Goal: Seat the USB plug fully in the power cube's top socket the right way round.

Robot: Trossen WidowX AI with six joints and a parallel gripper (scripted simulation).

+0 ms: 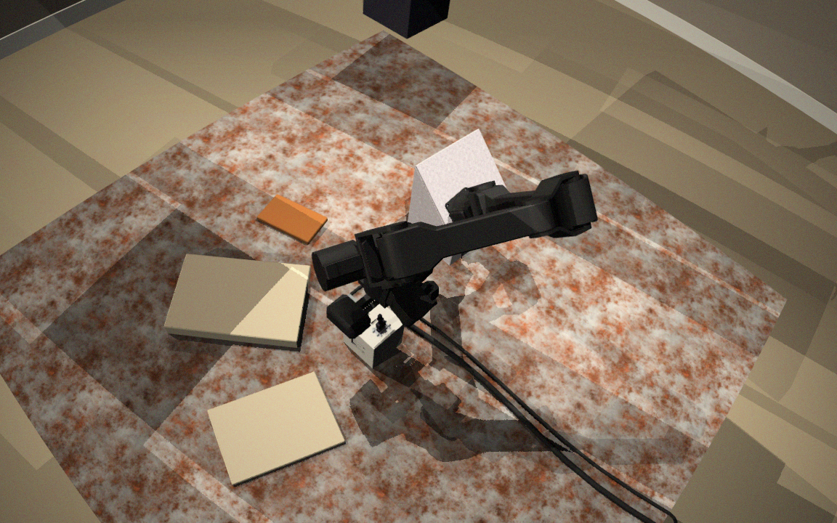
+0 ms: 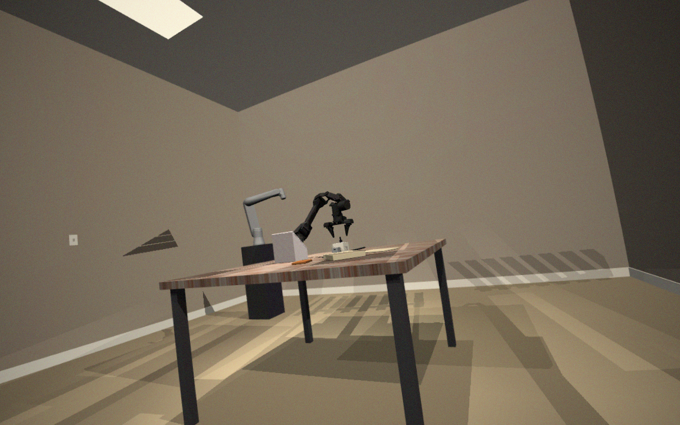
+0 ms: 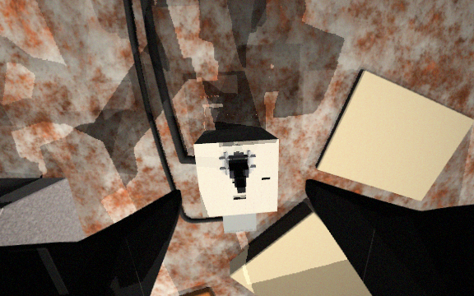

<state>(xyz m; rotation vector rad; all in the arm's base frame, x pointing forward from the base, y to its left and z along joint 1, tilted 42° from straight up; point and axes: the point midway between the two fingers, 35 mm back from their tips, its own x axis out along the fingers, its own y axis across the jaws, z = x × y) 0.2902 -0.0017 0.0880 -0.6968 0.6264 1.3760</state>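
The white power cube stands on the table. The black USB plug stands up from the socket in its top. How deep it sits and which way round it is cannot be made out. My gripper points down, open and empty, with its fingertips above the cube and spread to either side of the plug. In the top view the arm hides part of the cube's surroundings.
Two cream slabs, an orange block and a pale wedge-like block lie around the cube. Black cables run beside it. A grey plug sits at its side.
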